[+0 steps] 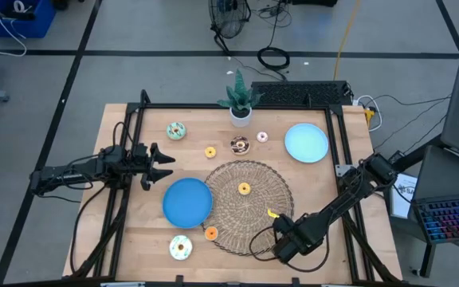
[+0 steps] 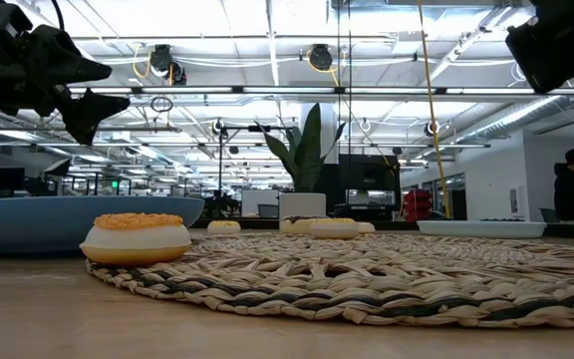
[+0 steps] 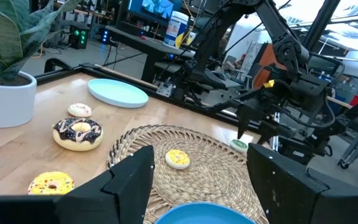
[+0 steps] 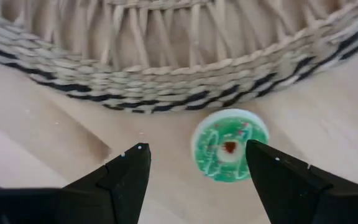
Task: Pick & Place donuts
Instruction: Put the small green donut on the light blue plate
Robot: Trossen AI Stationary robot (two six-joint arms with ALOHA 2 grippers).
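My right gripper (image 4: 196,147) is open near the table's near edge, low over a small green-iced donut (image 4: 230,153). The donut lies flat on the wood just off the wicker mat's rim (image 4: 166,93), between the two fingers and apart from both. My left gripper (image 1: 162,163) hovers open at the left side, above the table. Other donuts lie flat: mint (image 1: 176,130), yellow (image 1: 210,151), brown (image 1: 240,144), pink (image 1: 262,137), a yellow one on the mat (image 1: 245,189), orange (image 1: 211,233) and white (image 1: 181,247). In the high view the right gripper (image 1: 284,237) hides the green donut.
A dark blue plate (image 1: 187,201) sits left of the mat (image 1: 257,215), and a light blue plate (image 1: 306,143) lies at the far right. A potted plant (image 1: 240,102) stands at the far edge. A black frame (image 1: 341,151) borders the table. A person (image 2: 573,184) stands in the room behind.
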